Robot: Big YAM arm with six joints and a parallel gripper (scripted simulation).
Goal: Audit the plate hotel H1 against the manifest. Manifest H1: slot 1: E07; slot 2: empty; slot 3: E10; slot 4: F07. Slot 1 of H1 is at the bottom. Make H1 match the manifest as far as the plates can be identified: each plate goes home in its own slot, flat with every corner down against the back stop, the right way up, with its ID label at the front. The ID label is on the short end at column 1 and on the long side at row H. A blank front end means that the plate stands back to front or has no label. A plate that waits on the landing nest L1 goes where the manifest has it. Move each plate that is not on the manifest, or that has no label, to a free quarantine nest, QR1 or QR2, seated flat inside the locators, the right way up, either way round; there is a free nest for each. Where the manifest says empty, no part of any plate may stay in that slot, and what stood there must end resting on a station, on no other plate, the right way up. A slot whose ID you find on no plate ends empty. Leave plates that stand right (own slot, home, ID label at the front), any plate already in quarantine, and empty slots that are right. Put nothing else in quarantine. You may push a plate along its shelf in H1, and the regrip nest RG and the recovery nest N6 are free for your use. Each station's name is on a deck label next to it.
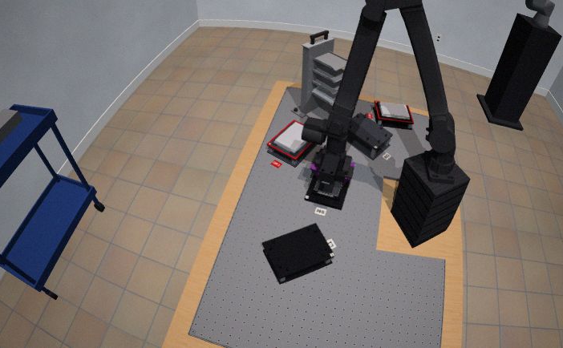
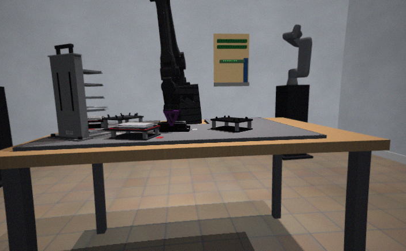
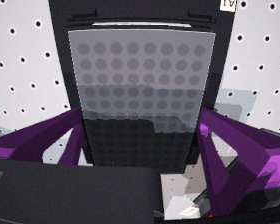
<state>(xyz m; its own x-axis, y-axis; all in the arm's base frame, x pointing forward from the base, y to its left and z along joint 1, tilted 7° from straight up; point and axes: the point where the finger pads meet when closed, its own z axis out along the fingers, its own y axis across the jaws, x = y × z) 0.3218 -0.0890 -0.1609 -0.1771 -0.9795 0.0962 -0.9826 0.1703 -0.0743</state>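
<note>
My gripper [image 1: 332, 175] [image 2: 172, 124] [image 3: 140, 112] is shut on a clear plate [image 1: 328, 188] [image 3: 141, 75], one purple finger against each long side. The plate is level over the black nest N6 [image 1: 334, 204] [image 2: 184, 129] [image 3: 60, 22], very low; whether it rests on the nest cannot be told. A white strip shows at its far end in the wrist view, with no readable ID. Hotel H1 [image 1: 307, 79] [image 2: 66, 102] stands at the back left. Something pale seems to lie on its bottom shelf; the arm partly hides the shelves.
Two red-rimmed nests, one near H1 [image 1: 271, 144] [image 2: 154, 128] and one at the back right [image 1: 411, 117], carry white plates. A black raised nest [image 1: 368, 131] [image 2: 122, 117] stands between them behind the arm. Another black nest [image 1: 297, 252] [image 2: 231, 120] stands bare in front of N6.
</note>
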